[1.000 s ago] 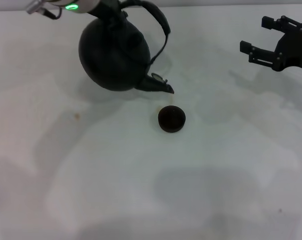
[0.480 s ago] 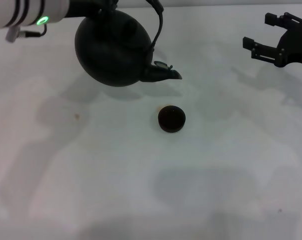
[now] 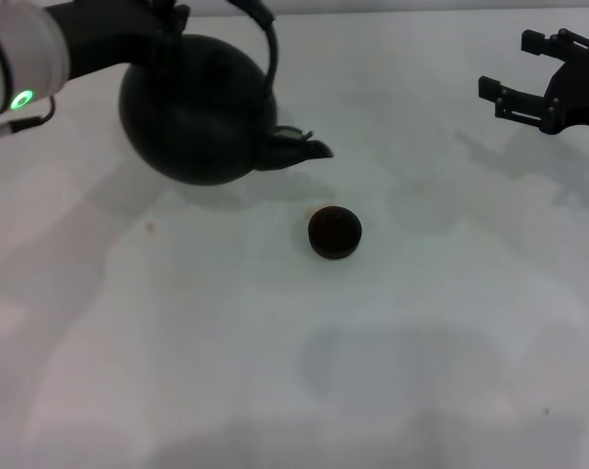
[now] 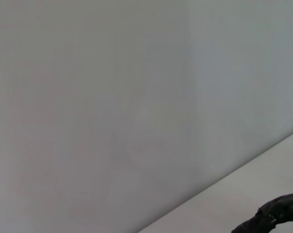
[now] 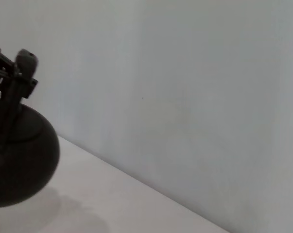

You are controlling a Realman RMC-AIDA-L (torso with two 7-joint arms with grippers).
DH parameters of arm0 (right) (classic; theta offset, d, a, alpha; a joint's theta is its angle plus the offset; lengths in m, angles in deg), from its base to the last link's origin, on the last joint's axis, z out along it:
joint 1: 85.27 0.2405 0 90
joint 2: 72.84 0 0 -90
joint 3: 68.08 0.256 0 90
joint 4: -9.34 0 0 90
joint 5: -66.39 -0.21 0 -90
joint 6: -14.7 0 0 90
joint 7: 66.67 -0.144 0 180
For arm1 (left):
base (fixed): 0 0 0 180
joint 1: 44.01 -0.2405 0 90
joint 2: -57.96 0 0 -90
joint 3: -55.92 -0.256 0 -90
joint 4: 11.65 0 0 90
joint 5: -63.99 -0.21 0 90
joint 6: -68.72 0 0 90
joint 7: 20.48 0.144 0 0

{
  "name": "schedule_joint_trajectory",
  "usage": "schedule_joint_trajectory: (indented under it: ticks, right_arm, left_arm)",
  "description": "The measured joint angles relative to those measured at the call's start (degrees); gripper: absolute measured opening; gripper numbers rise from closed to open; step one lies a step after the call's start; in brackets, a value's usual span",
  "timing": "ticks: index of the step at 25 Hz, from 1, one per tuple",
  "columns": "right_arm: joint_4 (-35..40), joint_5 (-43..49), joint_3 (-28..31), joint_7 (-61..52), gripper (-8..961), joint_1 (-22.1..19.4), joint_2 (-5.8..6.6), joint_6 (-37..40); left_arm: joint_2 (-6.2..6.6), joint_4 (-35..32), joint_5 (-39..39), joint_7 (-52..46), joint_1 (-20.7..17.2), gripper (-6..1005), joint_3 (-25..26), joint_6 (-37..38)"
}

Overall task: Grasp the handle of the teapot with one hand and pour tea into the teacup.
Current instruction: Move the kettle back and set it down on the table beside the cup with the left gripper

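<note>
The large black teapot [image 3: 191, 112] hangs in the air at the back left, nearly level, its spout [image 3: 304, 149] pointing right. My left gripper [image 3: 177, 15] at the frame's top edge is shut on the arched handle [image 3: 267, 44]. The small black teacup [image 3: 334, 233] stands on the table, below and slightly right of the spout tip, apart from it. My right gripper [image 3: 514, 70] is open and empty at the far right. The right wrist view shows the teapot [image 5: 17, 162]. A piece of the handle [image 4: 277, 213] shows in the left wrist view.
The white table [image 3: 294, 371] has a small brownish stain [image 3: 149, 227] left of the cup. A pale wall [image 5: 185, 87] stands behind the table.
The teapot has swung back from a spout-down tilt to nearly level and moved left, away from the cup. The cup has stayed put and the right arm has drifted slightly right.
</note>
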Motion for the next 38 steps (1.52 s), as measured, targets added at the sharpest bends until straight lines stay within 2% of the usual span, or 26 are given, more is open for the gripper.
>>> schedule_joint_trajectory:
  ticks: [5, 11, 20, 26, 31, 38]
  right_arm:
    - [0.1, 0.1, 0.0, 0.1, 842, 0.0, -0.01, 0.4]
    - [0.1, 0.2, 0.0, 0.0, 842, -0.1, -0.03, 0.7]
    - [0.8, 0.0, 0.0, -0.2, 842, 0.1, -0.03, 1.9]
    - [1.3, 0.3, 0.0, -0.2, 841, 0.1, -0.03, 2.3]
    - [1.5, 0.3, 0.0, -0.2, 841, 0.1, -0.03, 2.3]
    - [1.5, 0.3, -0.1, -0.2, 841, 0.1, -0.03, 2.2]
  left_arm:
    - [0.07, 2.6, 12.8, 10.2, -4.5, 130, 3.5, -2.0]
    - [0.12, 9.0, 24.9, 22.4, -6.8, 128, 8.2, -1.7]
    - [0.22, 18.4, 36.5, 35.5, -7.6, 129, 15.3, 3.2]
    - [0.16, 22.5, 42.2, 43.7, -7.4, 128, 16.8, 5.8]
    - [0.23, 30.0, 51.2, 53.4, -6.8, 128, 22.3, 11.7]
    - [0.11, 35.5, 53.1, 57.9, -6.0, 129, 25.1, 14.6]
